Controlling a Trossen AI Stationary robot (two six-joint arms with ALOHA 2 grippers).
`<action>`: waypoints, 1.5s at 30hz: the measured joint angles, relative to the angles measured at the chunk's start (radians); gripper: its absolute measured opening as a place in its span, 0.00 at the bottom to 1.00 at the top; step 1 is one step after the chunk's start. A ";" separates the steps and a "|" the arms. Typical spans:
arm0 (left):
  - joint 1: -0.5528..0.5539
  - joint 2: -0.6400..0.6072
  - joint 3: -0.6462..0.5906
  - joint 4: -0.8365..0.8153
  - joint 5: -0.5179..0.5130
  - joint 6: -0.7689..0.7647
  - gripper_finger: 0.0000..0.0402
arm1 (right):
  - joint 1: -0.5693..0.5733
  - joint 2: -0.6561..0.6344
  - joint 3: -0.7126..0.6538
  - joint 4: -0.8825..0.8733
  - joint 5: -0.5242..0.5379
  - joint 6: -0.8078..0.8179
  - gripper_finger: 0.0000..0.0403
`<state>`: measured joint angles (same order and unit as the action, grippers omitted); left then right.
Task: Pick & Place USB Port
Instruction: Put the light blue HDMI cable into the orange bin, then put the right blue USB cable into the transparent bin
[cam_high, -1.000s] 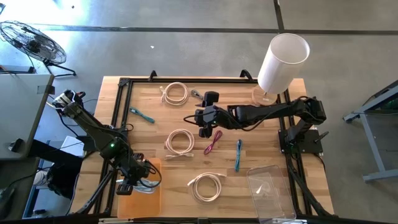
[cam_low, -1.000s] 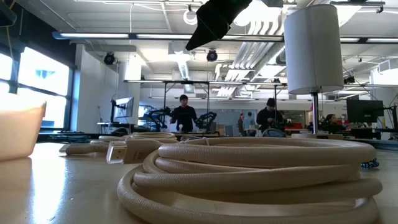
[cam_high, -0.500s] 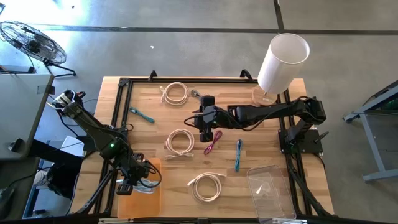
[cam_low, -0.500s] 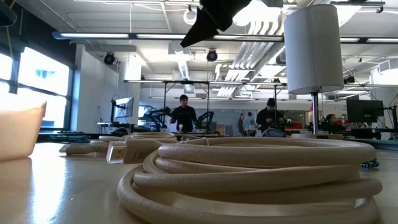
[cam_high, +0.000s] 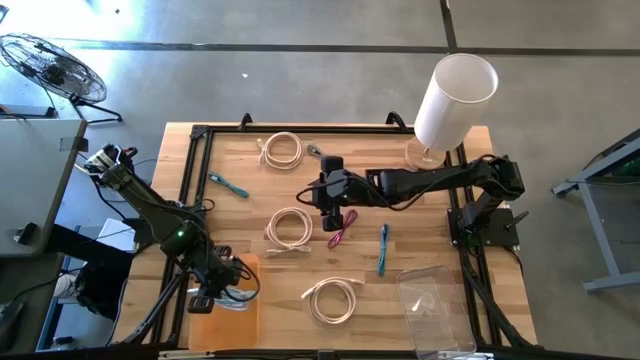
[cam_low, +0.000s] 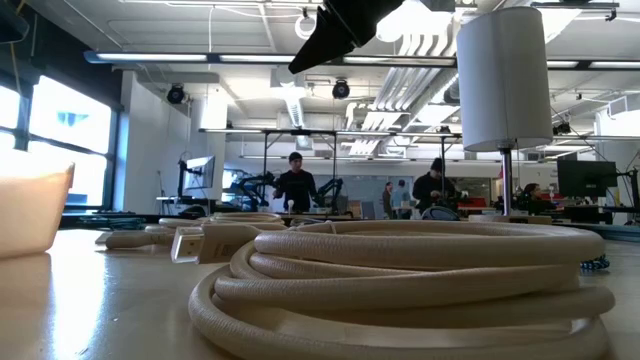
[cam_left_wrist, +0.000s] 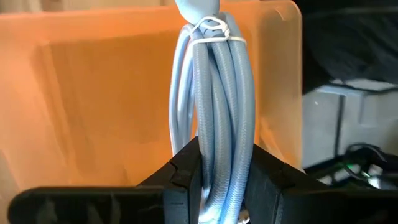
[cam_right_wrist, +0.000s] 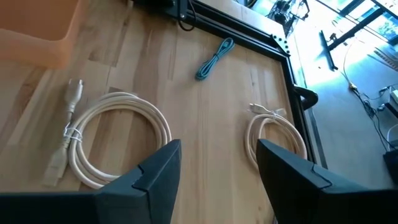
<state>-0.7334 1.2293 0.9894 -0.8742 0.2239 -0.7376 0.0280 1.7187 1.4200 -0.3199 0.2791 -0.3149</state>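
My left gripper (cam_high: 207, 296) is at the table's near left corner, over the orange tray (cam_high: 240, 318), and is shut on a pale blue bundled cable (cam_left_wrist: 217, 106) tied with a white twist (cam_left_wrist: 214, 31). My right gripper (cam_high: 330, 208) hovers open above the table's middle. It is between the middle white cable coil (cam_high: 290, 228) and a magenta cable (cam_high: 342, 228), and it touches nothing. In its wrist view the open fingers frame bare wood. My left gripper pinches the pale blue cable bundle (cam_left_wrist: 219, 155) between its two fingers, which lie across the strands at one end of the bundle. The fingers come from above, slanting down above the orange tray (cam_left_wrist: 93, 93). Whether the bundle rests on the tray floor, I cannot tell.
Lying flat on the wood are two more white coils (cam_high: 282, 150) (cam_high: 333, 298), a teal cable (cam_high: 230, 185) and a blue cable (cam_high: 383, 248). A clear bin (cam_high: 435, 310) sits at the near right. A tall white cylinder on a stand (cam_high: 455, 100) is at the far right corner.
My right gripper has shifted a little toward the table's near edge and turned slightly about its wrist, staying open above the table. The left gripper and its cable have kept still.
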 joint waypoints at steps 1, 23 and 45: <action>0.000 0.000 0.000 0.000 -0.016 0.000 0.22 | 0.000 0.000 0.000 0.000 0.000 0.000 0.50; 0.000 0.000 0.000 -0.001 -0.069 0.000 0.22 | 0.000 0.000 0.000 0.000 0.001 0.000 0.50; 0.000 -0.001 0.000 -0.045 -0.098 0.061 0.67 | 0.000 0.000 0.000 0.000 0.002 0.000 0.50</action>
<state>-0.7334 1.2285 0.9894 -0.9193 0.1255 -0.6763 0.0280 1.7187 1.4200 -0.3195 0.2806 -0.3153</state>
